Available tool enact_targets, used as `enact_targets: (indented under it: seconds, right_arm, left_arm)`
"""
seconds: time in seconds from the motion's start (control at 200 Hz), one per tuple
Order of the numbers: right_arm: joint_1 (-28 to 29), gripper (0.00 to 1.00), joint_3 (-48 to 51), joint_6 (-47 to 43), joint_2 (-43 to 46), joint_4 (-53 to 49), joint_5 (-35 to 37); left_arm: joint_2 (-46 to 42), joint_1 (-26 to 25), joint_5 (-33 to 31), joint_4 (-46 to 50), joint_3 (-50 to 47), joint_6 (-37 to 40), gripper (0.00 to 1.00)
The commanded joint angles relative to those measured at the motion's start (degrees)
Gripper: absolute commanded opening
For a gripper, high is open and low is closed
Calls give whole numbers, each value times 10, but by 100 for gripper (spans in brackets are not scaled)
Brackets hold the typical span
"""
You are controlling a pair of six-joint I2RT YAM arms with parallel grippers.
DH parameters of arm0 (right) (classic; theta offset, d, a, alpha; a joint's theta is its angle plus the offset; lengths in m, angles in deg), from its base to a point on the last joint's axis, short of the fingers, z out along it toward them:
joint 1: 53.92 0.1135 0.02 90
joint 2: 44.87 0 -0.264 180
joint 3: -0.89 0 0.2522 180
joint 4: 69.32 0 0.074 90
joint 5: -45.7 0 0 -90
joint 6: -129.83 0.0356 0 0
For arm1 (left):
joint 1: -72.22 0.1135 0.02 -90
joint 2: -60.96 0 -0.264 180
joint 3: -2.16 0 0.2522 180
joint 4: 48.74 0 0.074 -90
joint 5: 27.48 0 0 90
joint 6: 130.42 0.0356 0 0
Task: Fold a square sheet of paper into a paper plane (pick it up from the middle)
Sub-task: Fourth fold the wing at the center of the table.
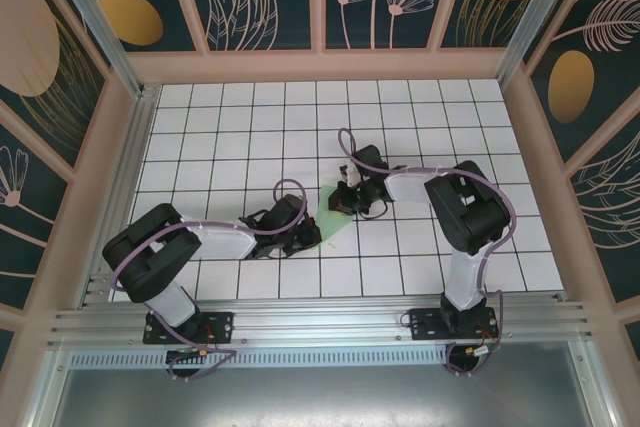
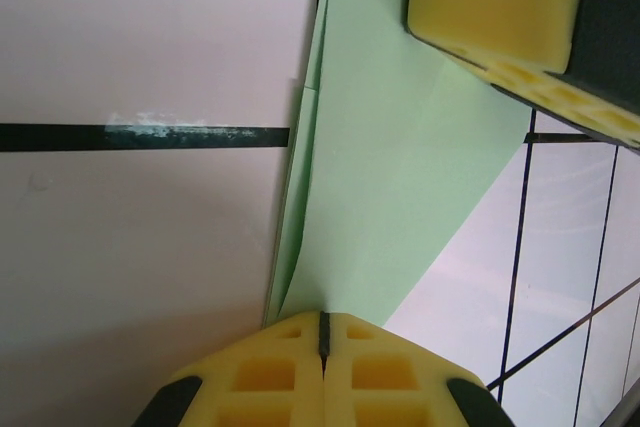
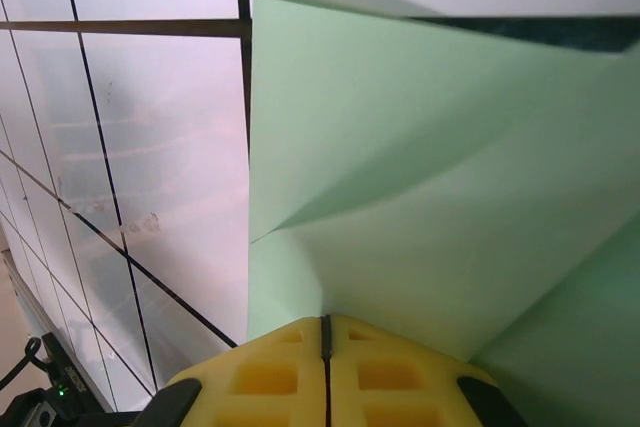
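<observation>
The left gripper (image 2: pixel 322 319) and the right gripper (image 3: pixel 325 321) are both squeezing shut on the green paper (image 1: pixel 335 222). From above, they are hiding part of it.

The paper (image 1: pixel 335 219) sits near the middle of the desk (image 1: pixel 220 127), between the two tools. The left tool (image 1: pixel 305 235) is at the paper's near left corner and the right tool (image 1: pixel 345 199) at its far side, each clamped onto an edge of it. Both arms reach in from the desk's near edge, one on each side.
</observation>
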Motion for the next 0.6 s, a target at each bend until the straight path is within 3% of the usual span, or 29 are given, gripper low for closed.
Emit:
enact_targets:
  seconds: [0.0,0.595]
  right_arm:
    - [-21,9,-17,-29,-28,1,77]
    - [-101,10,-88,-83,-82,-5,45]
  left_arm:
    - [29,-2,-3,109,-33,12,0]
    - [18,-3,-3,118,-43,9,0]
